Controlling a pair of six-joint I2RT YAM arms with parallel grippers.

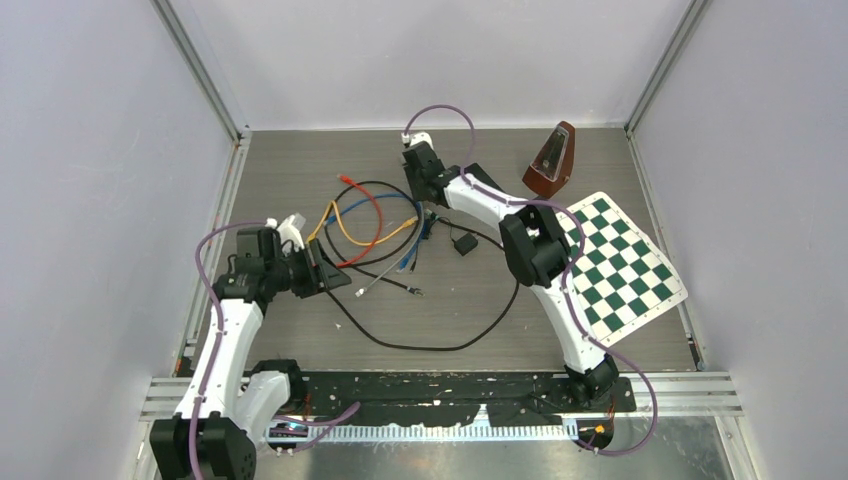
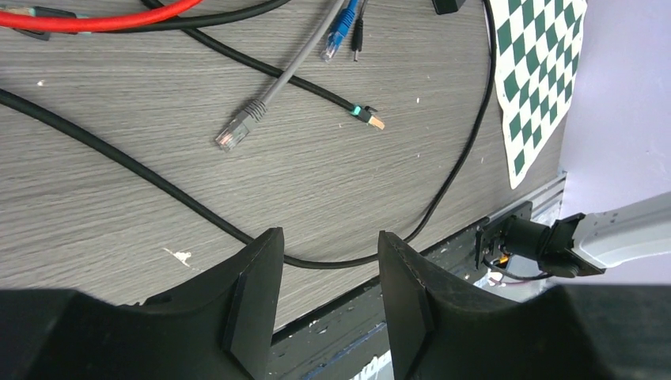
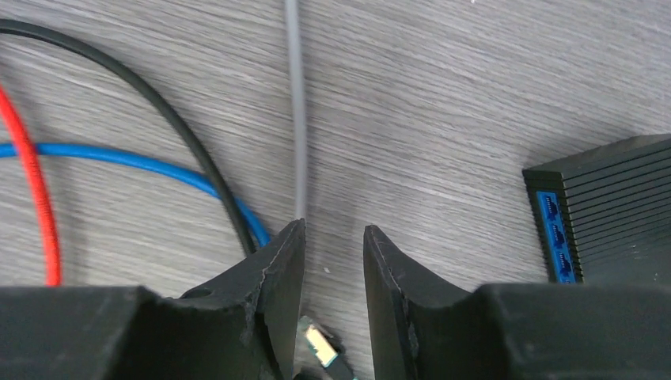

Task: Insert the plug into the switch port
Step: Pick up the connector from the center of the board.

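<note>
Plug [image 3: 320,348] shows low betw. the R gripper [image 3: 334,237] fingers, jaws apart w/ a gap, nothing clamped. Switch [image 3: 605,206] sits just right, 3 blue ports showing. Grey [image 3: 294,103], blue [image 3: 119,158] & red [image 3: 36,198] cables crowd ahead & left. L gripper [image 2: 328,245] apart, empty, over black cable [image 2: 119,166].

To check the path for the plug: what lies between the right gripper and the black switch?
Only bare table separates the right gripper from the switch; this shows in the right wrist view.
</note>
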